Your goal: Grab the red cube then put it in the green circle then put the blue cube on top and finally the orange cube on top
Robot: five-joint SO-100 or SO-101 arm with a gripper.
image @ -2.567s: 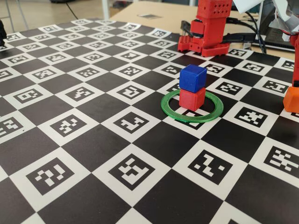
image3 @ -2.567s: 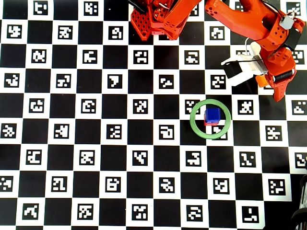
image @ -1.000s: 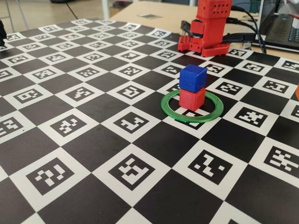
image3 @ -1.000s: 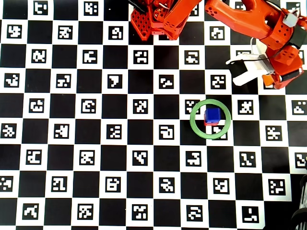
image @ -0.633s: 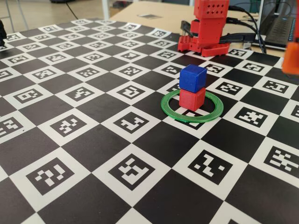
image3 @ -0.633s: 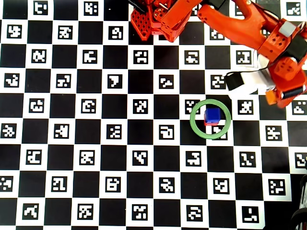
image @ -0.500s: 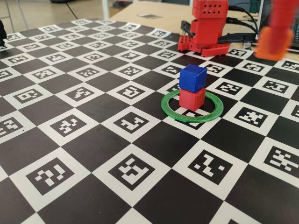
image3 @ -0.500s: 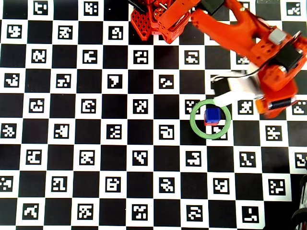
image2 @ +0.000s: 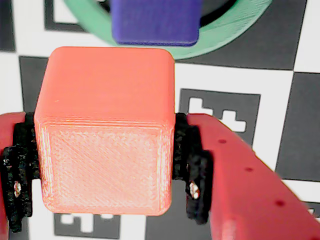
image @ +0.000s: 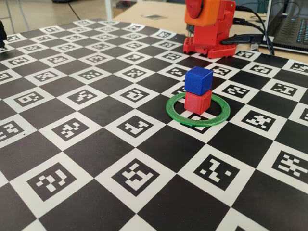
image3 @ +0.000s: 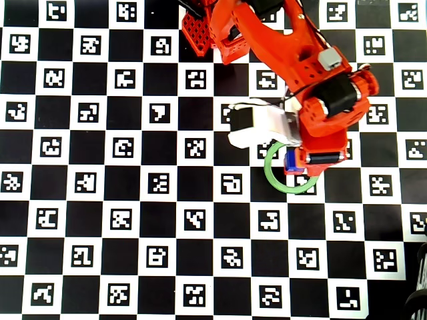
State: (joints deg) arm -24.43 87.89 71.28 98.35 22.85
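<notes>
My gripper point(image2: 105, 172) is shut on the orange cube point(image2: 105, 130), with the black pads point(image2: 192, 170) pressed against its two sides. In the fixed view the orange cube point(image: 208, 13) hangs high above the board, over the stack. The blue cube point(image: 198, 80) sits on the red cube point(image: 198, 102) inside the green circle point(image: 217, 116). Just ahead of the held cube in the wrist view are the blue cube point(image2: 155, 20) and the green circle point(image2: 235, 31). From overhead, the arm covers most of the stack. Only a corner of the blue cube point(image3: 291, 162) and part of the green circle point(image3: 275, 179) show.
The red arm base point(image: 211, 43) stands at the far edge of the checkered marker board point(image: 96, 144). Cables and a laptop point(image: 293, 29) lie behind it at the right. A white camera mount point(image3: 257, 127) sticks out to the left of the wrist.
The arm has swung left from the board's right side, carrying the orange cube, and is over the ring and stack. The red and blue cubes have not moved.
</notes>
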